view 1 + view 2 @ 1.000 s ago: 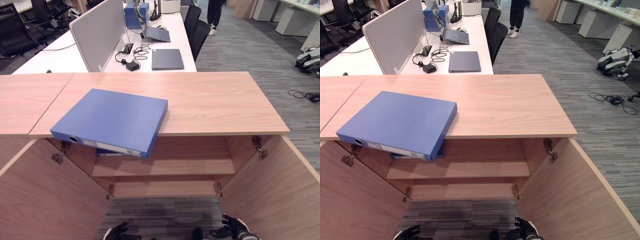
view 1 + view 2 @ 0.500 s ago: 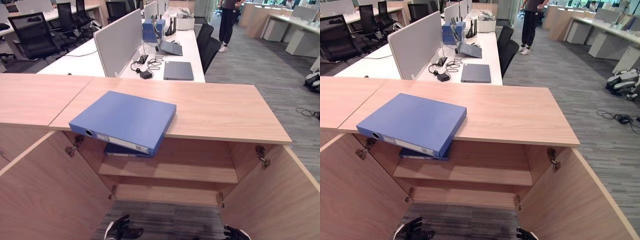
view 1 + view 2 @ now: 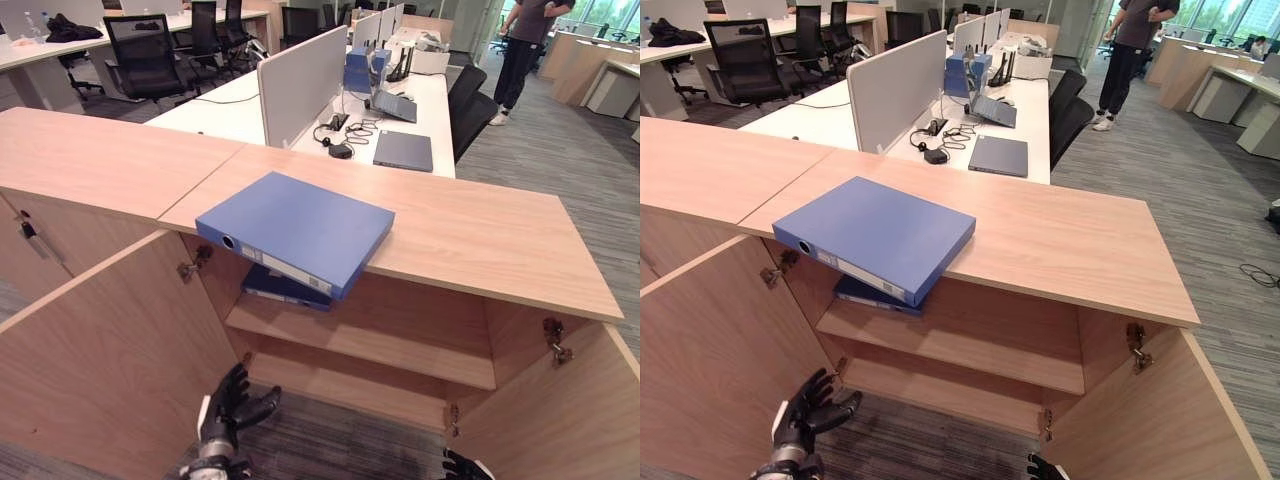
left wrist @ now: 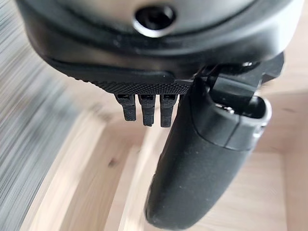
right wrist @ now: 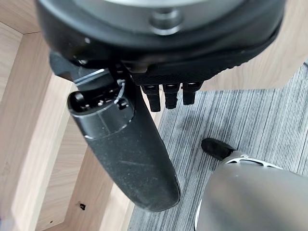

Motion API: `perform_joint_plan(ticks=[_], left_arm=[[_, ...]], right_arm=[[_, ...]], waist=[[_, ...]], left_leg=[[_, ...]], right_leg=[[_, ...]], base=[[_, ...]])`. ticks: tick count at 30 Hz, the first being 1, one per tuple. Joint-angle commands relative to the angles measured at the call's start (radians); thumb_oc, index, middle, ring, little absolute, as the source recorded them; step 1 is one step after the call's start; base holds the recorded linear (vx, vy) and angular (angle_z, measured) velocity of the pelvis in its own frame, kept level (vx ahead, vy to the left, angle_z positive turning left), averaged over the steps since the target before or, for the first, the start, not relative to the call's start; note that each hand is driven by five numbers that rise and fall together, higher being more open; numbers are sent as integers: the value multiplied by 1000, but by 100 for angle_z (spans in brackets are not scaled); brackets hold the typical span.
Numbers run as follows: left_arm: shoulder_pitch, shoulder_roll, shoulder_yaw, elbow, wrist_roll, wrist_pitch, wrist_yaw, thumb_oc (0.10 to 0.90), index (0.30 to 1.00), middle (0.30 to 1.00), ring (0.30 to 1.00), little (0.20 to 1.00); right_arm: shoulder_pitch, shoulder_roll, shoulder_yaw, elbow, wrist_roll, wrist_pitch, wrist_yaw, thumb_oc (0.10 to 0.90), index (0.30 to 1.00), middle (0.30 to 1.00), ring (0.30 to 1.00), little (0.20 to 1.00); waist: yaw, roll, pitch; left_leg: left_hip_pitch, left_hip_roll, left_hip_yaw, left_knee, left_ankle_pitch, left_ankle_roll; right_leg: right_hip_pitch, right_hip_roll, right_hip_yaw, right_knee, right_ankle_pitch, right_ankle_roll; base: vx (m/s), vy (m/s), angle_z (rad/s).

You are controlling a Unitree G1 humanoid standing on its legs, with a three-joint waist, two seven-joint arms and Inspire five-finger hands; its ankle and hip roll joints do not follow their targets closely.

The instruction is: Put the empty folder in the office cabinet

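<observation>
Fingers of the left hand are spread and relaxed, holding nothing; it hangs low in front of the open cabinet, near the left door. In its own wrist view the thumb sticks out straight and the finger stubs are not curled on anything. The right hand is just at the bottom edge, below the right door. From the right wrist view its thumb is straight too and the fingers look short and uncurled, so I read it as empty & relaxed.

The blue folder lies flat on the cabinet top, w/ its spine corner hanging over the front edge, above the left part of the opening. No hand is touching it; both are well apart from it and lower. Spine shows a round finger hole and a pale label. It looks thin, closed, clean, so prob. empty and light, though I can't see inside.

Task progress, as I judge it: doors are already open, the upper shelf has free room to the right, but the folder is not picked up yet. So it is the very beginning. Left to do: raise a hand, grasp the folder, bring it down and slide it in on a shelf.

A second blue folder already lies on the upper shelf, directly under the overhanging one. Behind the cabinet are desks w/ a closed laptop, and a person stands far back.
</observation>
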State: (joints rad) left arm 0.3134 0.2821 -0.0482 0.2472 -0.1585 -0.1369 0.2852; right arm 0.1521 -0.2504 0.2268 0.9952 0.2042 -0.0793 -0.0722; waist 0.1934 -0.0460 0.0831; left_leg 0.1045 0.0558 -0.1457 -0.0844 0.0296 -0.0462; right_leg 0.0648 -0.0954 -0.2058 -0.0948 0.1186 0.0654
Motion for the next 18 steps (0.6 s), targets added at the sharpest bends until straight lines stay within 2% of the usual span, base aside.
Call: perform_joint_plan(ticks=[1, 4, 10, 11, 12, 15, 16, 18], left_arm=[[-172, 66, 59, -199, 265, -111, 199, 800, 900, 900, 900, 900], [-202, 152, 92, -297, 486, -97, 293, 800, 900, 900, 900, 900], [-211, 250, 128, -330, 662, -84, 345, 800, 900, 900, 900, 900], [-215, 312, 151, -336, 735, -75, 365, 800, 900, 900, 900, 900], [-217, 341, 159, -340, 765, -72, 365, 800, 900, 900, 900, 900], [-222, 378, 172, -346, 800, -70, 370, 800, 900, 900, 900, 900], [-225, 460, 188, -369, 861, -77, 363, 800, 900, 900, 900, 900], [-227, 485, 194, -381, 877, -80, 361, 800, 900, 900, 900, 900]], right_arm=[[-100, -45, 52, -30, -34, -82, -46, 800, 900, 900, 900, 900], [-106, -35, 82, -28, -43, -86, -41, 800, 900, 900, 900, 900], [-100, -39, 78, -25, -45, -89, -23, 800, 900, 900, 900, 900], [-95, -42, 77, -15, -31, -94, -7, 800, 900, 900, 900, 900], [-92, -45, 75, -13, -25, -95, 0, 800, 900, 900, 900, 900], [-89, -47, 75, -8, -21, -99, 9, 800, 900, 900, 900, 900], [-80, -62, 74, -10, -19, -108, 27, 800, 900, 900, 900, 900], [-80, -66, 74, -8, -20, -110, 31, 800, 900, 900, 900, 900]], waist=[[14, -7, 40], [7, 1, 34], [-4, 11, 32], [-10, 18, 34], [-12, 22, 34], [-15, 25, 35], [-19, 40, 34], [-22, 41, 33]], left_leg=[[-9, 0, 23, -3, -36, -38], [0, 5, 29, -3, -29, -41], [10, 13, 34, -3, -29, -47], [12, 15, 32, -3, -27, -50], [12, 16, 31, -3, -26, -50], [13, 17, 30, -3, -25, -52], [14, 22, 31, -3, -22, -56], [15, 23, 31, -3, -21, -58]], right_leg=[[147, -37, 29, 8, -191, 71], [147, -34, 30, 8, -183, 70], [154, -24, 26, 10, -189, 65], [156, -21, 25, 12, -191, 65], [155, -20, 25, 13, -192, 65], [155, -19, 24, 13, -193, 65], [156, -15, 22, 16, -197, 64], [157, -14, 22, 16, -198, 64]], base=[[39, -33, 2], [31, -38, 4], [9, -23, 0], [0, 0, 0], [0, 0, 0], [0, 0, 0], [0, 0, 0], [0, 0, 0]])
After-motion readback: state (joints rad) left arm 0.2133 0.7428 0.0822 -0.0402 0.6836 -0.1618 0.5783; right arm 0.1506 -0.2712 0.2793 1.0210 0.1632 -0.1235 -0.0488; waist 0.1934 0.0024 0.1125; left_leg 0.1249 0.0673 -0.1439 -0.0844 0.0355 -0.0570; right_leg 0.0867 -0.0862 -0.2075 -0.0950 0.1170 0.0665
